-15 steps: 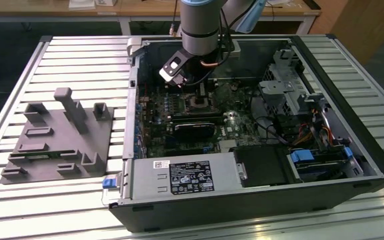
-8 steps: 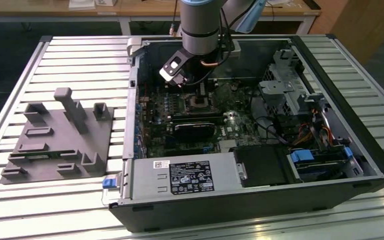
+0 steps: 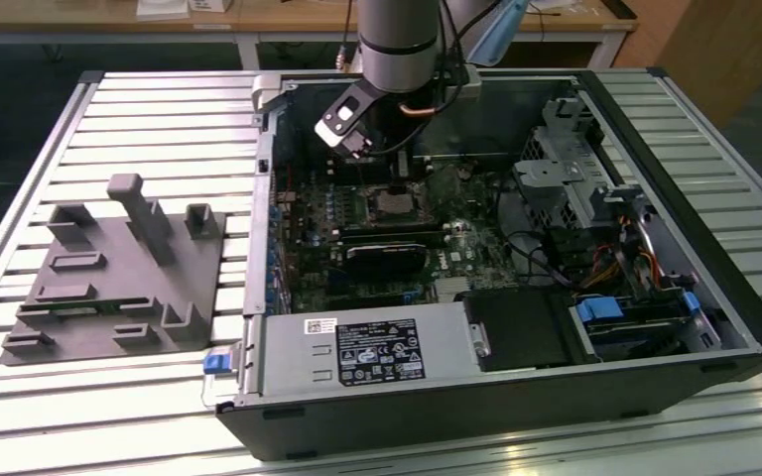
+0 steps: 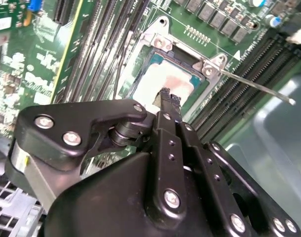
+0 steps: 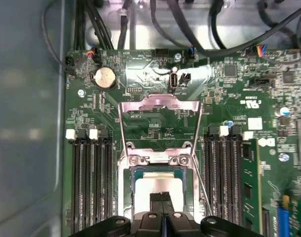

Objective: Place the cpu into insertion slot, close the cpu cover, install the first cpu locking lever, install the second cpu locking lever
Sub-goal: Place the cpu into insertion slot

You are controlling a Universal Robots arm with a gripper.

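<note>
**Step in hand: CPU placement, at its end.**

The cpu (image 5: 158, 183) lies flat inside the insertion slot (image 5: 124, 197), square to the silver rim, in both wrist views. My gripper (image 5: 163, 201) hangs directly over the chip. Its two fingers (image 4: 163, 111) are pressed together with nothing between them, so I judge the chip released. I cannot tell whether the fingertips touch the metal top.

**State of the retention parts**

- The cpu cover (image 5: 159, 102) is swung up on its hinge, clear of the socket. Green board shows through its cut-out, so the cover is not closed.
- One locking lever (image 4: 259, 87) is unlatched. Its thin rod angles away from a socket corner and out past the memory slots (image 4: 229, 113).
- I cannot make out the other lever with certainty.

In the exterior view my arm reaches down into the open computer case (image 3: 698, 297), with the socket below the wrist on the motherboard (image 3: 354, 248).

**What the next move calls for (judgement)**

- Closing the cover requires lifting straight off the chip, with no sideways drag that could unseat it.
- It then requires contact on the cover's free edge, the edge farthest from the hinge.
- The plate must be pushed through its arc until it lies flat on the rim, with the cut-out framing the chip.
- Closed fingers suit this push.
- The free lever rod must stay out of the plate's path.
</note>
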